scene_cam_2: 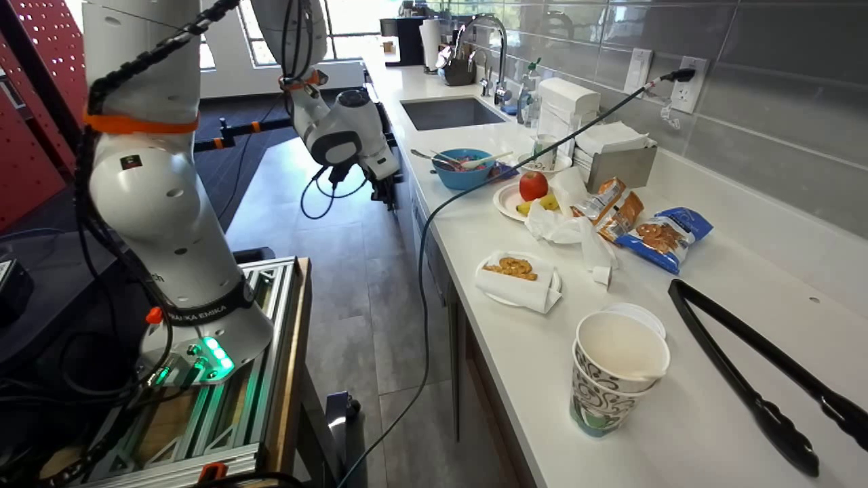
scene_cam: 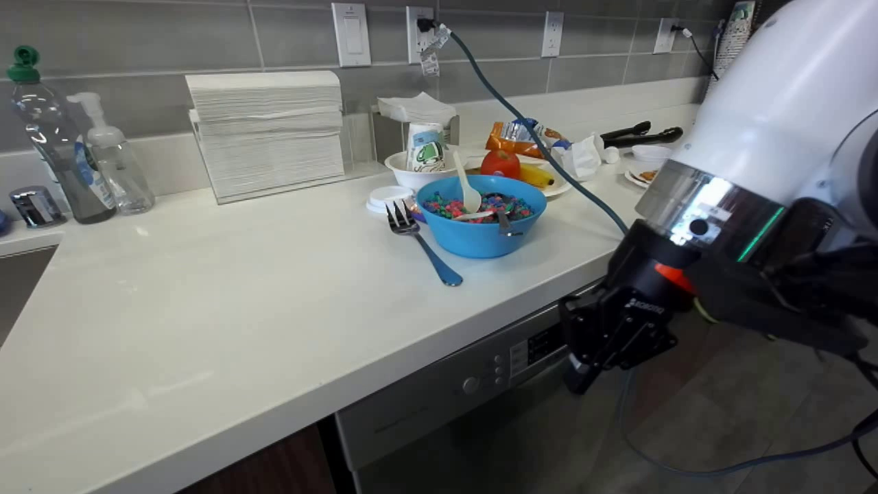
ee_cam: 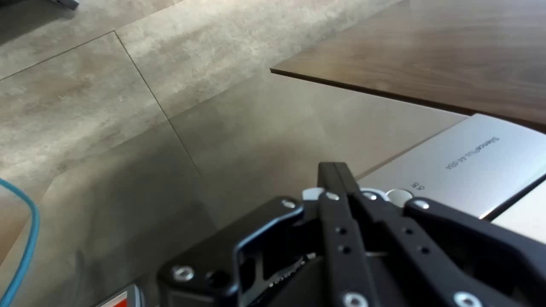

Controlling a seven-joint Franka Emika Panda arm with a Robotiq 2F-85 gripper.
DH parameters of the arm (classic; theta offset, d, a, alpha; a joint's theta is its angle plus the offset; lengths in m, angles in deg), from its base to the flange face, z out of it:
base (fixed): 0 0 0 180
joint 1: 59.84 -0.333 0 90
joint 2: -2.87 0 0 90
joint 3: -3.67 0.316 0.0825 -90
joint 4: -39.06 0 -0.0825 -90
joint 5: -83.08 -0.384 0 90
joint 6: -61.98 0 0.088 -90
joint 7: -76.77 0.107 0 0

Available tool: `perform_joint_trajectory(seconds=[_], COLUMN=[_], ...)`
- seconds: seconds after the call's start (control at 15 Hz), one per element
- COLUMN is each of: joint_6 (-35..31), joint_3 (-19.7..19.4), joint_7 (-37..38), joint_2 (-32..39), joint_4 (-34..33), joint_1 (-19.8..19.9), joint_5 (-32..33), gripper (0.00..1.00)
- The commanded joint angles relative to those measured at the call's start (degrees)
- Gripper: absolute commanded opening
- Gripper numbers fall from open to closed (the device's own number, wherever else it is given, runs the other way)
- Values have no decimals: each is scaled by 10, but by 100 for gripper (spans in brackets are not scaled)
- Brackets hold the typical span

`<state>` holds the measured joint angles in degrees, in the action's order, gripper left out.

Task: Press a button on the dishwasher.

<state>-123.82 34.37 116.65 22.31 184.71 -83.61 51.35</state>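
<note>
The dishwasher (scene_cam: 418, 422) is a grey steel front under the counter edge. Its control strip carries a dark display (scene_cam: 545, 343), a round button (scene_cam: 470, 385) and several small buttons (scene_cam: 498, 370). In the wrist view the dishwasher strip (ee_cam: 473, 157) shows the round button (ee_cam: 399, 197) marked On Off, partly covered by the gripper linkage. My gripper (scene_cam: 579, 384) is low in front of the strip, by the display's right end, and hides what lies behind it. In the wrist view the gripper's fingertips (ee_cam: 333, 168) are pressed together with nothing between them. Contact with the dishwasher cannot be told.
The white counter's front edge (scene_cam: 329, 391) overhangs the dishwasher. A blue bowl (scene_cam: 480, 237) and a fork (scene_cam: 429, 254) lie near that edge. A blue-green cable (scene_cam_2: 426, 291) hangs from the wall outlet over the counter to the floor. Dark cabinet wood (ee_cam: 448, 64) adjoins the dishwasher.
</note>
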Motion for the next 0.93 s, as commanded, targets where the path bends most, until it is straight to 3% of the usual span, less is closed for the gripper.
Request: perform_joint_trajectory(seconds=[0.0,0.2,0.33,0.4,0.6,0.73,0.8,0.87], joint_6=[106,211,308,355,499,593,525,561], joint_3=[-59,-113,-98,-70,-39,-21,-29,-24], joint_7=[-7,45,68,73,54,63,44,45], joint_2=[-145,-243,-309,-336,-414,-490,-417,-448], joint_4=[86,121,121,118,84,60,67,57], joint_1=[-52,-76,-61,-36,-26,-17,-19,-16], joint_5=[39,182,262,286,328,358,321,329], gripper=[34,56,71,78,100,100,99,100])
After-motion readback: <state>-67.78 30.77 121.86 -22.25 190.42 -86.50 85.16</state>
